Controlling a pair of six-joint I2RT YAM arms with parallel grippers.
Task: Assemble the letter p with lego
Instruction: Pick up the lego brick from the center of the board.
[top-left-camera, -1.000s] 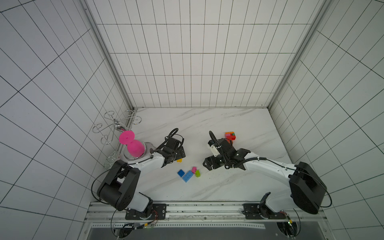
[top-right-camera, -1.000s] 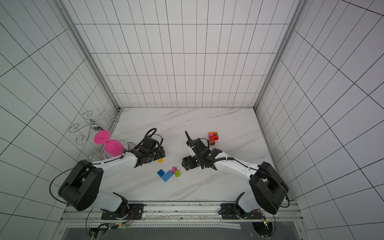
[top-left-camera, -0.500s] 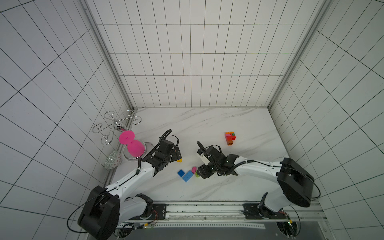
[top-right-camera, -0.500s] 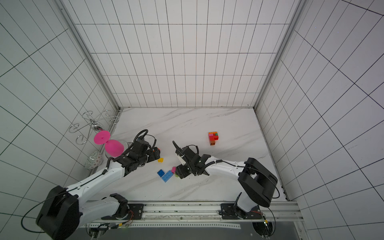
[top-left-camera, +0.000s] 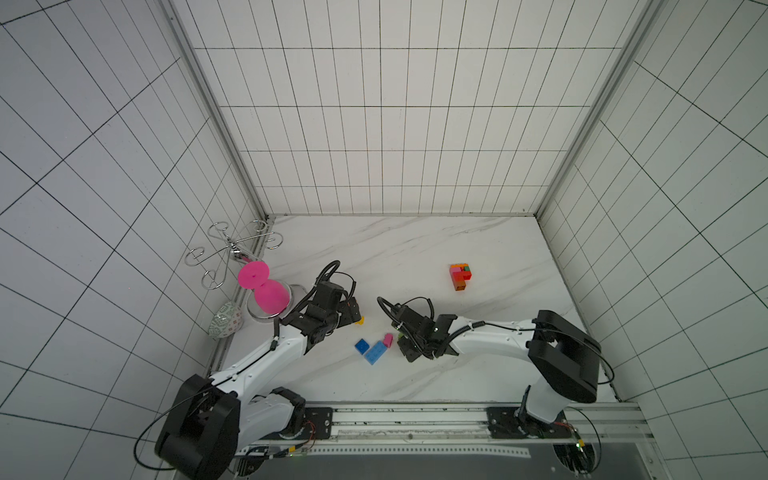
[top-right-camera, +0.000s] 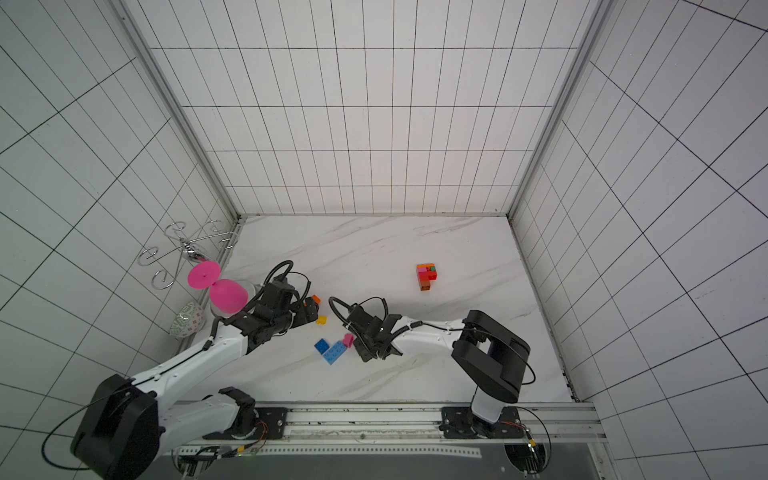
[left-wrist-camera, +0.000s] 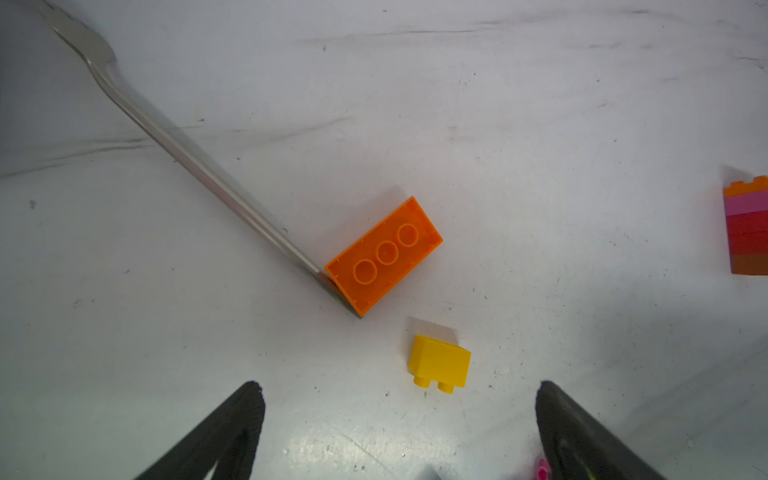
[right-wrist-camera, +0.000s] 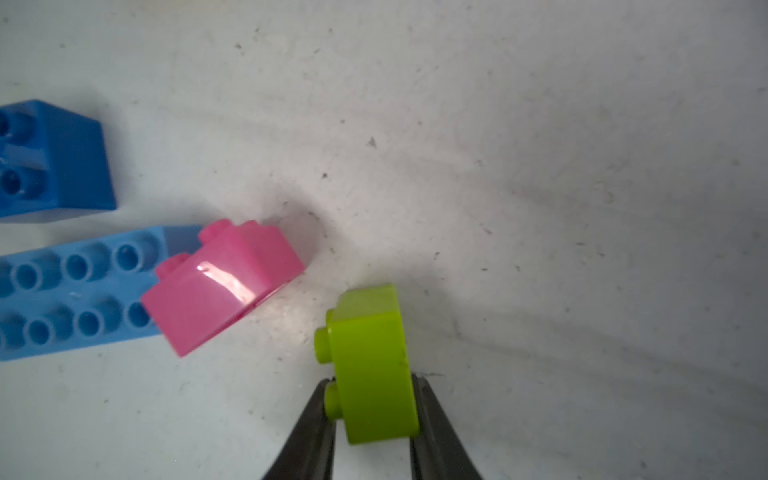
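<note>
Swung over and closed since before, my right fingers (right-wrist-camera: 311, 440) pinch the lime brick (right-wrist-camera: 370, 357) on the surface (right-wrist-camera: 540, 166), left fingers (left-wrist-camera: 224, 436) spread; I'd lift slowly, one finger seemingly on a stud.

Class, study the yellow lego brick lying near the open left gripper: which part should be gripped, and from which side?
Grip the yellow brick across the two plain faces on either side of its studs, coming down from above. It lies tipped on its side with the studs pointing sideways, so the stud face would probably seat a finger poorly. The left gripper is open and looks wide enough to span it.
</note>
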